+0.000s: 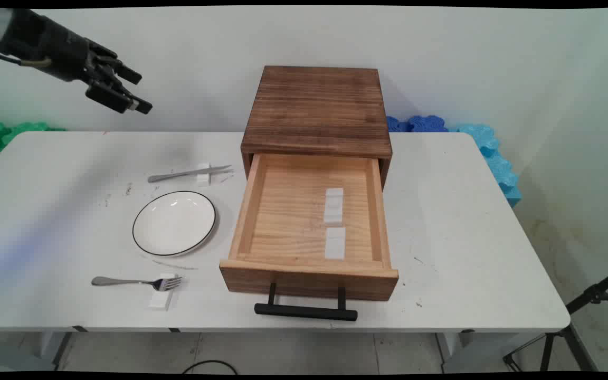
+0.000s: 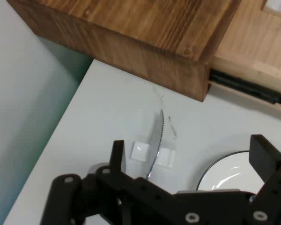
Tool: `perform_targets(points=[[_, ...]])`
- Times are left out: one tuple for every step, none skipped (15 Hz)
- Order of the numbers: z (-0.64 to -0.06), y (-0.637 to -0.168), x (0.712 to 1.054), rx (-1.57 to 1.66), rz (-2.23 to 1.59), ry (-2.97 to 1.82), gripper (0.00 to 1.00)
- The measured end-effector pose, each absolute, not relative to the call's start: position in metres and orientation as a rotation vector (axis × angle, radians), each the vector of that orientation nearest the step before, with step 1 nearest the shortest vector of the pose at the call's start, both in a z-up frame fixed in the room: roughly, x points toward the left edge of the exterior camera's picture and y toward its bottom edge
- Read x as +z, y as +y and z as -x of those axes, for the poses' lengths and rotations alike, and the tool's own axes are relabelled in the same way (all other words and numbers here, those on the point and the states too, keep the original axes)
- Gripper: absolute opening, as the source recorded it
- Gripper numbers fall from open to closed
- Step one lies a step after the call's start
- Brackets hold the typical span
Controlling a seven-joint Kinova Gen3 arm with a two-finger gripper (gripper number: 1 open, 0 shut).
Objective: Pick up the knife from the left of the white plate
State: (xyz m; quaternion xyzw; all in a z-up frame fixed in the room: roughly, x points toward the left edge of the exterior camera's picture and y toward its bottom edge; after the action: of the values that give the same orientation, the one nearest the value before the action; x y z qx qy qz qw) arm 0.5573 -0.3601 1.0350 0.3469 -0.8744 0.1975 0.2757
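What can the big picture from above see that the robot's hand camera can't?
Only the main view shows the fork near the table's front edge, the two white blocks inside the open drawer, and the drawer's black handle. Only the hand view shows the knife's serrated edge close up. Both show the open gripper, the knife on its white rest, the plate and the wooden cabinet.

No readable text, labels, brands or numbers anywhere.
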Motion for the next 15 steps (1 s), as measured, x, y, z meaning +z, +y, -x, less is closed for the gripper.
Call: perform_targets(points=[[-0.557, -0.364, 1.031, 0.532, -0.925, -2.36, 1.0], [-0.556, -0.369, 1.027, 0.534, -0.916, -2.372, 1.0], [-0.555, -0.373, 1.023, 0.537, -0.906, -2.383, 1.0], [-0.555, -0.379, 1.018, 0.541, -0.89, -2.399, 1.0], [-0.554, -0.383, 1.013, 0.544, -0.876, -2.414, 1.0], [-0.554, -0.387, 1.008, 0.548, -0.862, -2.428, 1.0], [-0.553, -0.392, 1.002, 0.552, -0.845, -2.446, 1.0], [-0.553, -0.397, 0.997, 0.554, -0.829, -2.461, 1.0], [-0.553, -0.4, 0.993, 0.556, -0.82, -2.471, 1.0], [-0.553, -0.404, 0.987, 0.557, -0.805, -2.487, 1.0], [-0.552, -0.41, 0.98, 0.559, -0.787, -2.506, 1.0], [-0.552, -0.413, 0.976, 0.56, -0.777, -2.518, 1.0], [-0.553, -0.417, 0.969, 0.561, -0.762, -2.535, 1.0], [-0.554, -0.422, 0.961, 0.562, -0.745, -2.556, 1.0], [-0.555, -0.427, 0.953, 0.562, -0.726, -2.578, 1.0]])
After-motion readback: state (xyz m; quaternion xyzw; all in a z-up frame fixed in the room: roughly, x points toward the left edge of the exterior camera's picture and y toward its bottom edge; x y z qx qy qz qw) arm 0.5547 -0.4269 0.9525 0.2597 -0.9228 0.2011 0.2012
